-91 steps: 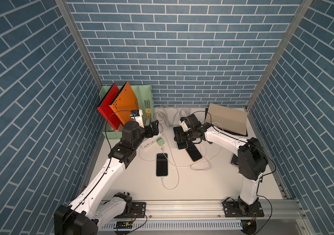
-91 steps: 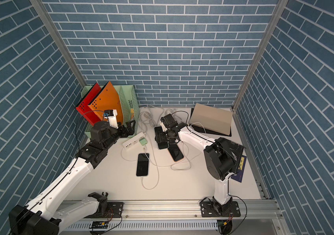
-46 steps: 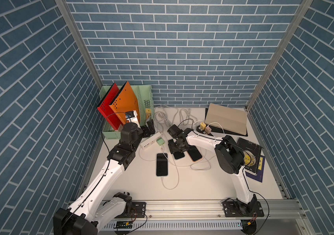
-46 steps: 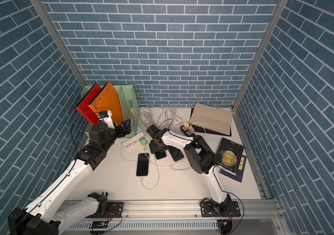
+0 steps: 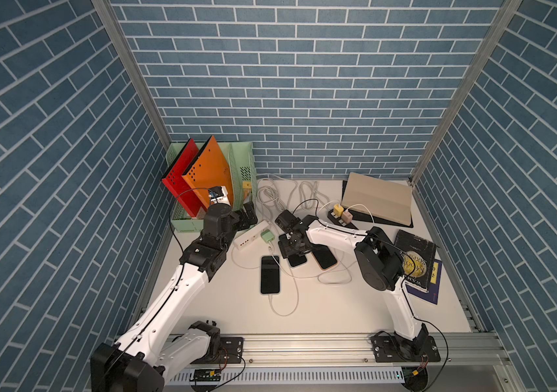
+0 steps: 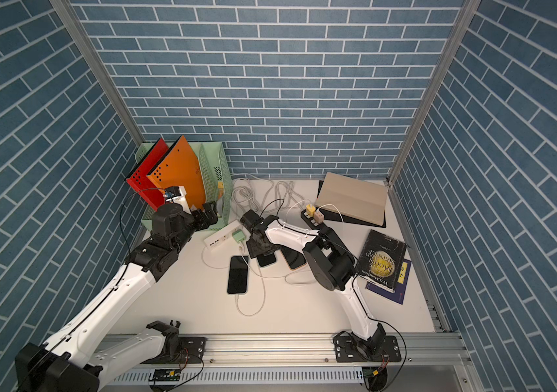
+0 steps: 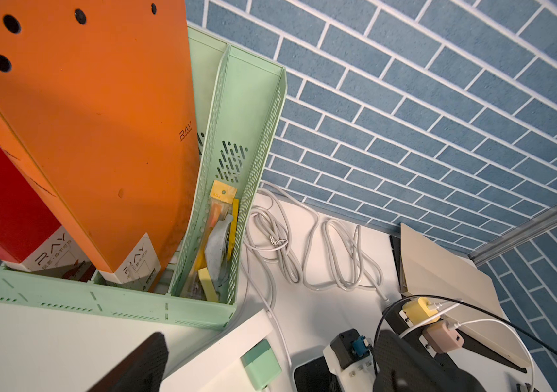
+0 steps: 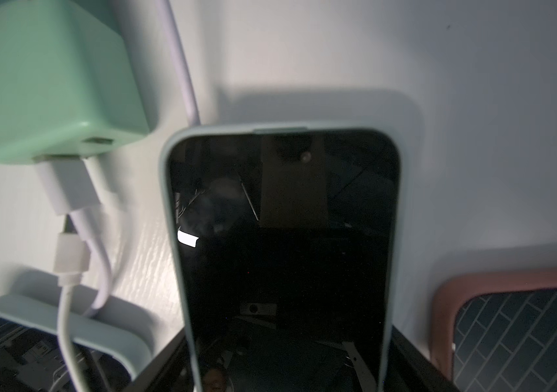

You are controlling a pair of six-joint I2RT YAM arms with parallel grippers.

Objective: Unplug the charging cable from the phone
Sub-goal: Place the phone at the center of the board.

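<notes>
Three phones lie mid-table. My right gripper (image 5: 292, 249) (image 6: 260, 249) (image 8: 287, 329) is tipped down over the middle phone (image 5: 297, 260) (image 8: 284, 220), which has a dark screen and a pale blue-green case. It is shut on that phone, a finger against each long side. The phone's port is hidden. A mint charger (image 5: 266, 236) (image 8: 49, 78) feeds white charging cables (image 8: 66, 322). One cable is plugged into the near end of the left phone (image 5: 269, 274). My left gripper (image 5: 248, 212) (image 7: 272, 334) hangs open and empty above the power strip (image 5: 251, 234), beside the file holder.
A mint file holder (image 5: 182, 224) with red and orange folders stands back left. Grey cord (image 5: 280, 193) is coiled at the back. A pink-cased phone (image 5: 324, 258), a black strip with two chargers (image 5: 341, 217), a beige pad (image 5: 377, 200) and books (image 5: 414, 261) fill the right side.
My right arm folded its elbow in toward the middle, uncovering the books. Its gripper came forward and left with the middle phone. The left gripper drew back slightly toward the file holder.
</notes>
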